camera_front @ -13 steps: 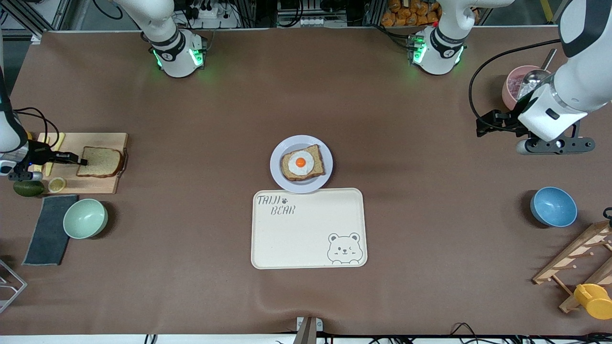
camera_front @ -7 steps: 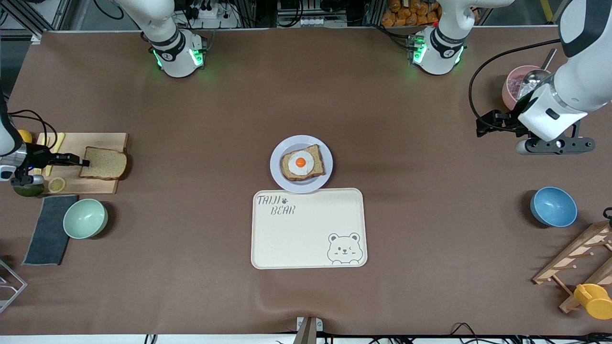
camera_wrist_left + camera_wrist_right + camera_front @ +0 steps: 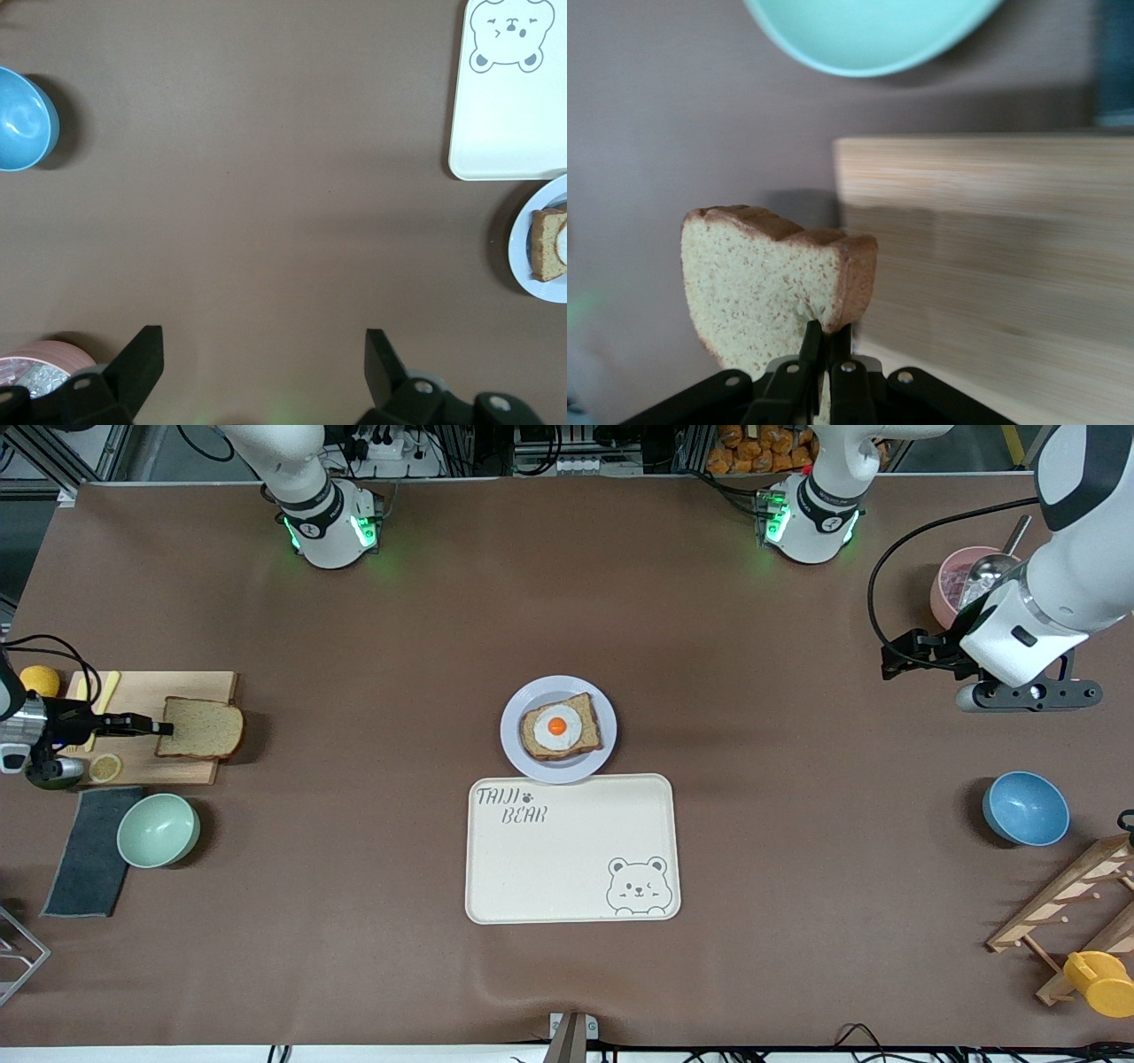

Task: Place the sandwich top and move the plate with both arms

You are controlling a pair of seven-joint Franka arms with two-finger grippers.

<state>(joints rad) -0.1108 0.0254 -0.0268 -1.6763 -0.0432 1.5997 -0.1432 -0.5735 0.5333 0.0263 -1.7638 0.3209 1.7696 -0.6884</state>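
Observation:
The sandwich top (image 3: 202,728), a plain brown bread slice, hangs a little above the wooden cutting board (image 3: 190,691) at the right arm's end of the table. My right gripper (image 3: 165,727) is shut on its edge; the right wrist view shows the slice (image 3: 766,288) pinched between the fingers (image 3: 827,341). The plate (image 3: 518,755) sits mid-table, holding a bread slice with a fried egg (image 3: 557,726). My left gripper (image 3: 264,343) waits open over bare table near the pink bowl (image 3: 950,577), with nothing between its fingers.
A cream bear tray (image 3: 572,849) touches the plate's near side. A green bowl (image 3: 159,830) and grey cloth (image 3: 89,852) lie near the cutting board, with a lemon slice (image 3: 105,766) and yellow cutlery (image 3: 104,693) on the board. A blue bowl (image 3: 1025,808) and wooden rack (image 3: 1072,908) stand at the left arm's end.
My right gripper has lifted the bread slice off the cutting board and carried it slightly toward the table's middle. The left arm has not moved.

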